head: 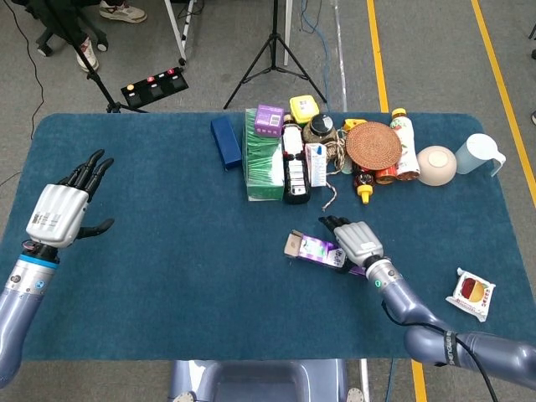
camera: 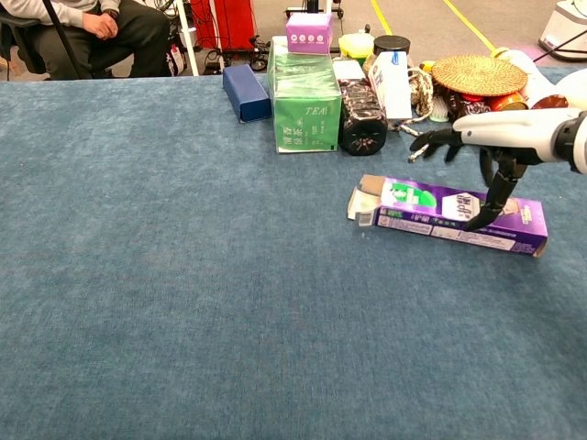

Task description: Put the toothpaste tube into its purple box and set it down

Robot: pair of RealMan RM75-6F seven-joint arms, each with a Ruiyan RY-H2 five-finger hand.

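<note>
The purple box (camera: 449, 214) lies flat on the blue table (head: 167, 293) right of centre in the head view, its open flap end pointing toward frame left. The right hand (head: 356, 241) hovers over the box's right half with fingers spread; in the chest view a dark fingertip (camera: 477, 220) touches the box's top face, and nothing is gripped. The toothpaste tube itself cannot be made out in either view. At the left edge of the head view, the left hand (head: 69, 205) is raised above the table, fingers extended and apart, holding nothing. Along the table's far side, upper centre, stand a green tea box (camera: 305, 101), a dark bottle (head: 294, 172), a woven mat (head: 373, 144) and a blue box (head: 225, 141).
</note>
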